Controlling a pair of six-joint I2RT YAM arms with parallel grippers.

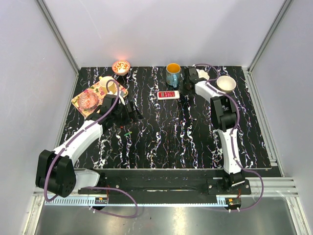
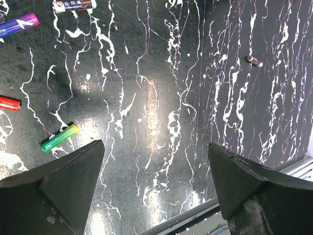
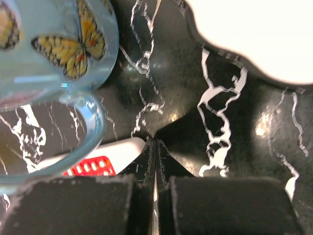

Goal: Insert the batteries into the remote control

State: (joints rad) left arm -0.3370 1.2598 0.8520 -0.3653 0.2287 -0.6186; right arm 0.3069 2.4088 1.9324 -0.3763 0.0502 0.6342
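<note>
The remote control [image 1: 168,94] lies face up at the back middle of the table, white with a red button panel. In the right wrist view its end [image 3: 115,149] lies against the left side of my right gripper [image 3: 155,141], which is shut with nothing between its fingers. In the top view the right gripper [image 1: 183,92] is just right of the remote. A green battery [image 2: 59,137] and a red battery [image 2: 10,103] lie on the table left of my left gripper [image 2: 155,144]. The left gripper hangs wide open above bare table. In the top view the green battery [image 1: 128,132] is a tiny speck.
A blue butterfly cup [image 3: 49,49] stands right behind the remote, and a white dish [image 3: 254,34] sits beyond the right gripper. A white bowl [image 1: 226,83] is at the back right, a patterned tray [image 1: 93,98] at the back left. A purple battery [image 2: 19,23] and a white one [image 2: 73,5] lie farther off.
</note>
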